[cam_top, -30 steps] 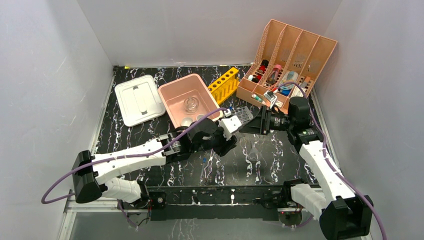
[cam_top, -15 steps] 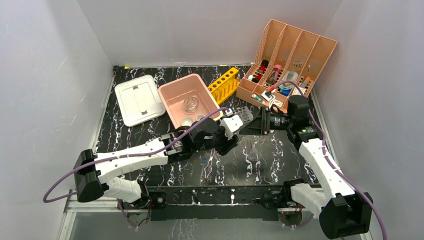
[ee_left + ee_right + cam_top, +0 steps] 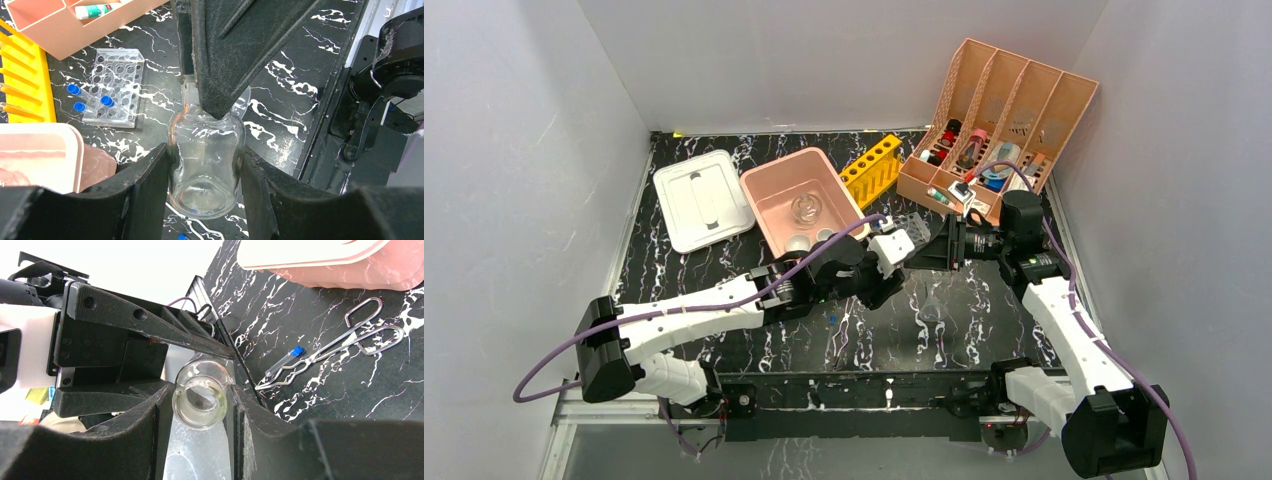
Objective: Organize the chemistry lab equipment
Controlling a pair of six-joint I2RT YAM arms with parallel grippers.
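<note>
Black white-veined marble-pattern table, with both arms meeting over its middle. Peach four-slot file organizer sits far right, its slots part-filled with small bottles. Large pink plastic tub is far centre-left and holds a clear round glass flask and two little white round dishes. White rectangular lid lies left of the tub. Yellow test-tube rack stands between tub and organizer.

Task item in hand is a small clear glass bottle with a short neck. It is off the table between the two grippers and seems tipped on its side, mouth toward the right arm.
- Left gripper — jaws about half apart, both inner faces pressed on the bottle's body, so this arm carries it.
- Right gripper — jaws either side of the neck, right at the rim; cannot tell whether they pinch it.

This reads as a mid-air handover. The body grip leaves the neck free for the other arm, likely because the organizer is on the right arm's side. Which way the bottle is passing is a guess.

Around the meeting point:
- Clear plastic tube rack with blue-capped tubes sits on the table just beyond, toward the organizer.
- Thin metal wire tongs and a loose blue-capped tube lie together on the table near the tub.

Main obstruction is the fingers crowding each other. The right arm's finger sits just over the bottle's shoulder by the left jaws, so there is little spare room.
</note>
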